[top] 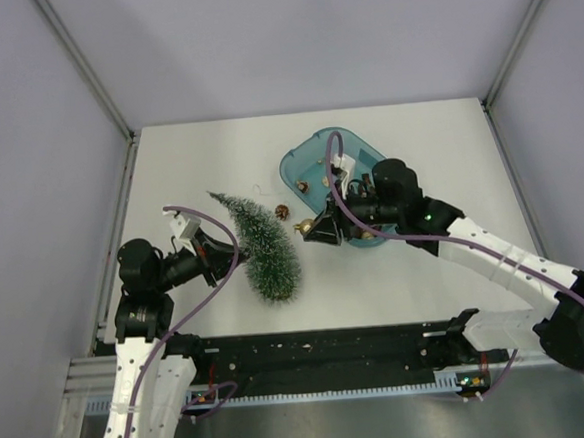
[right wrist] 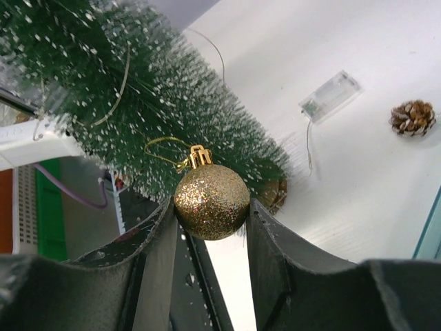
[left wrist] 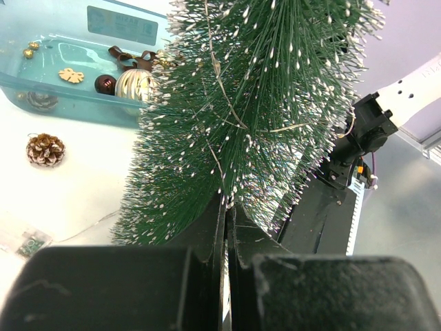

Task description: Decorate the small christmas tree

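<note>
A small christmas tree (top: 262,243) is held at a slant above the white table (top: 419,170), just left of a teal tray (top: 303,158), with its tip pointing to the far left and its wide end toward the robot. It is a slim cone of stiff, dark green bristles, each tipped with white frost. Thin, pale wire threads run through its branches. They look like a light string leading to a clear plastic battery box (right wrist: 331,95) that rests on the table, so that part of the decorating seems done. No bauble can be seen hanging on the tree yet. The left gripper (top: 226,256) has its jaws pressed together, with the tips buried in the lower bristles, and it seems to pinch the tree there to steady it. The right gripper (top: 308,230) is half open, and its jaws are clamped on a gold glitter ball (right wrist: 211,201). The ball is round and grainy, with a gold cap and a thin looped cord, and it is held a little away from the tree's side. Hooking that loop over a branch is still to do. More ornaments wait in the translucent tray: a shiny gold bauble (left wrist: 136,84), a dark red ball (left wrist: 105,84) and a flat gold leaf shape (left wrist: 71,74). A frosted brown pine cone (top: 281,211) sits on the table between the tree and the tray.
</note>
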Controlling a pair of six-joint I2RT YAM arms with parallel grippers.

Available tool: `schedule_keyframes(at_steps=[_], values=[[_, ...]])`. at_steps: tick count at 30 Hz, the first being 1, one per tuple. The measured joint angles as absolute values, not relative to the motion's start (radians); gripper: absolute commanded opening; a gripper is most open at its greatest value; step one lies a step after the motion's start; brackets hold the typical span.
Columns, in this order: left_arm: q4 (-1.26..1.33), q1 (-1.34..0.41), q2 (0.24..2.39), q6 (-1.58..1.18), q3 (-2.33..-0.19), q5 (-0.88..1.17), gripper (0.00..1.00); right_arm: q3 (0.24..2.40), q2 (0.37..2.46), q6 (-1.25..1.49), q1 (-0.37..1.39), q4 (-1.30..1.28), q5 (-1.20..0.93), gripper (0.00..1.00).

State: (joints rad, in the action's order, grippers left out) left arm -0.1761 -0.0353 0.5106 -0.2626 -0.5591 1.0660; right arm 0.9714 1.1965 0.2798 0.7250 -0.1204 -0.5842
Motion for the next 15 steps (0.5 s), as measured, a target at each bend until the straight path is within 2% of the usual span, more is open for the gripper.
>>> schedule_keyframes(at_steps=[15], values=[[-0.177, -0.035, 0.511, -0.259, -0.559, 1.066, 0.00, 0.997, 1.228, 0.289, 0.725, -0.068, -0.604, 0.23]])
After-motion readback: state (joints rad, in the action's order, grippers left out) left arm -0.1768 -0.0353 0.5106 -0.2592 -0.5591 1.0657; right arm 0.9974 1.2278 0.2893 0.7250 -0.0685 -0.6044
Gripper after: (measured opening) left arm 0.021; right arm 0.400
